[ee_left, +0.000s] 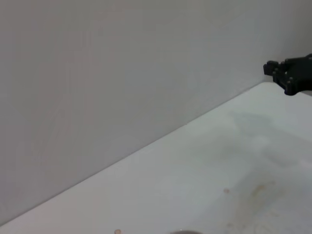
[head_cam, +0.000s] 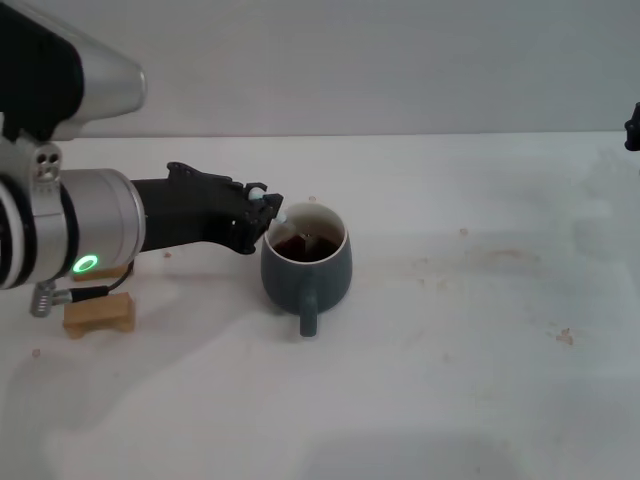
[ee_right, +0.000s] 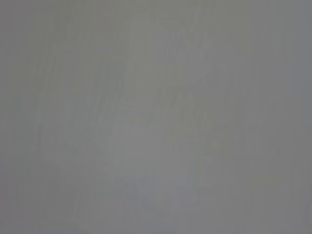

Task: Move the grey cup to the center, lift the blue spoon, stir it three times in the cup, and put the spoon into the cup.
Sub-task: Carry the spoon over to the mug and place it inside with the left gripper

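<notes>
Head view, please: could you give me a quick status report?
Left gripper at grey cup rim, holding blue spoon over the liquid. Right gripper parked at far edge. Wooden block clear of the cup.

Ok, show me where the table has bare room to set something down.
Widest bare stretch: the table on the robot's right of the grey cup, out to the parked right gripper at the far edge. The near strip in front of the cup's handle is bare too. Crowded: the left gripper at the cup's rim with the blue spoon, and the wooden block under that arm.
</notes>
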